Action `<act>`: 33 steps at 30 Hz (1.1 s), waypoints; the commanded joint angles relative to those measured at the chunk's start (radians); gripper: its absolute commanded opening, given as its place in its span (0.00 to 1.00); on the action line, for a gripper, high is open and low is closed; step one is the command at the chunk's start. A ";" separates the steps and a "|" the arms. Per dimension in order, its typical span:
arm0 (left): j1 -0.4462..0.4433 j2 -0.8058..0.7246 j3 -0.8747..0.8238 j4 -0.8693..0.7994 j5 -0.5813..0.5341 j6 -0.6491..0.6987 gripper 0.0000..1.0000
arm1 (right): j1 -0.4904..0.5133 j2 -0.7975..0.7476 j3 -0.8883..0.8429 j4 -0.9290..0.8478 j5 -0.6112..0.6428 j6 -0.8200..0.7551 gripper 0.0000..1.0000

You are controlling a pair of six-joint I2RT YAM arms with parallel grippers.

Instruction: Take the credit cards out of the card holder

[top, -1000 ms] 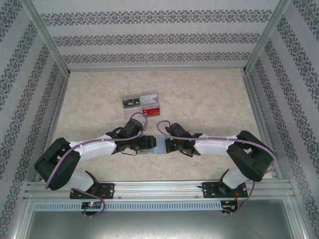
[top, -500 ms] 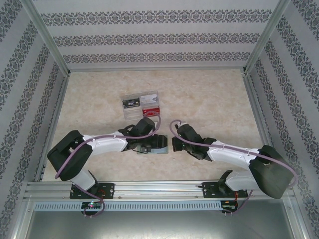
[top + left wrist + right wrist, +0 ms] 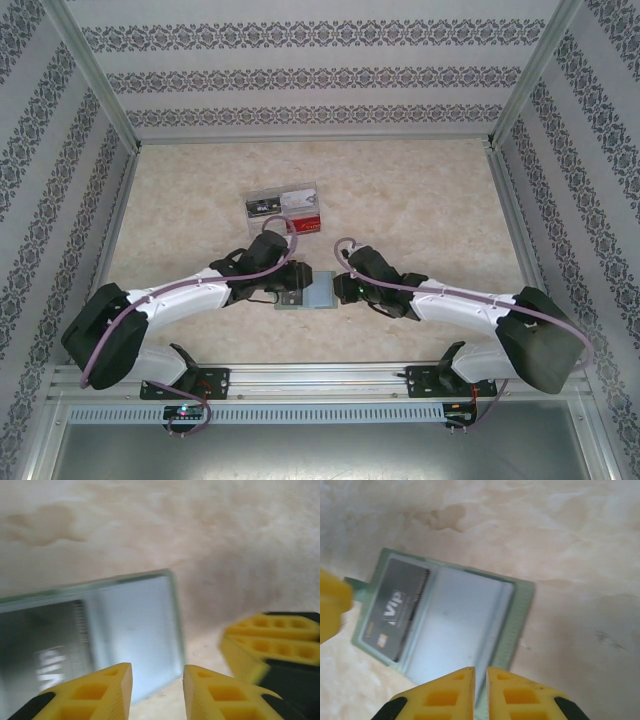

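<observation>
At lower centre of the top view, the open card holder (image 3: 316, 296), dark credit card (image 3: 395, 610) still pocketed, has the right gripper (image 3: 480, 674) back at its edge, jaws almost pressed together, while the left gripper (image 3: 157, 675) stands over it, jaws spread.

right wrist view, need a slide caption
Open holder flat on the table, grey VIP card in one pocket, right jaws nearly shut at its near edge.

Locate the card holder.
The card holder lies open on the table, near-centre in the top view, between the left gripper and right gripper.
</observation>
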 commanded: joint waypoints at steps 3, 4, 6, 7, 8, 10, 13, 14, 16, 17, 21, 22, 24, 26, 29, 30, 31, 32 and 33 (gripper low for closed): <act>0.054 0.005 -0.055 -0.071 -0.015 0.034 0.31 | 0.036 0.061 0.060 0.045 -0.043 0.057 0.16; 0.058 0.011 -0.056 -0.072 -0.018 0.036 0.30 | 0.043 0.074 0.069 0.047 -0.045 0.058 0.16; 0.067 0.024 -0.057 -0.072 -0.018 0.038 0.30 | 0.053 0.097 0.087 0.046 -0.043 0.059 0.16; 0.067 0.032 -0.056 -0.070 -0.018 0.040 0.30 | 0.059 0.110 0.094 0.047 -0.042 0.059 0.16; 0.068 0.040 -0.057 -0.066 -0.018 0.041 0.30 | 0.063 0.119 0.099 0.047 -0.044 0.060 0.16; 0.069 0.058 -0.050 -0.072 -0.022 0.042 0.27 | 0.069 0.138 0.110 0.049 -0.043 0.061 0.16; 0.069 0.070 -0.050 -0.086 -0.041 0.039 0.26 | 0.075 0.160 0.122 0.054 -0.046 0.067 0.16; 0.069 0.071 -0.051 -0.089 -0.046 0.039 0.25 | 0.077 0.166 0.124 0.056 -0.047 0.069 0.16; 0.069 0.066 -0.056 -0.092 -0.052 0.038 0.25 | 0.082 0.178 0.132 0.059 -0.049 0.070 0.16; 0.069 0.060 -0.057 -0.093 -0.055 0.036 0.25 | 0.083 0.181 0.134 0.060 -0.049 0.072 0.16; 0.069 0.034 -0.063 -0.102 -0.074 0.033 0.25 | 0.087 0.201 0.146 0.065 -0.053 0.074 0.16; 0.069 0.028 -0.064 -0.104 -0.077 0.032 0.25 | 0.089 0.207 0.148 0.067 -0.053 0.074 0.16; 0.068 0.022 -0.065 -0.108 -0.083 0.032 0.25 | 0.090 0.214 0.151 0.070 -0.056 0.076 0.16; 0.069 0.024 -0.061 -0.118 -0.084 0.034 0.25 | 0.092 0.220 0.154 0.073 -0.058 0.078 0.16; 0.069 0.032 -0.066 -0.119 -0.087 0.032 0.25 | 0.093 0.225 0.156 0.074 -0.058 0.080 0.16; 0.069 0.036 -0.068 -0.119 -0.090 0.029 0.25 | 0.093 0.226 0.156 0.075 -0.058 0.080 0.17; 0.069 0.040 -0.070 -0.118 -0.093 0.028 0.25 | 0.093 0.226 0.156 0.074 -0.058 0.080 0.17; 0.069 0.044 -0.070 -0.116 -0.093 0.028 0.25 | 0.095 0.228 0.156 0.075 -0.058 0.080 0.17; 0.069 0.050 -0.070 -0.117 -0.093 0.027 0.24 | 0.095 0.228 0.156 0.073 -0.057 0.081 0.17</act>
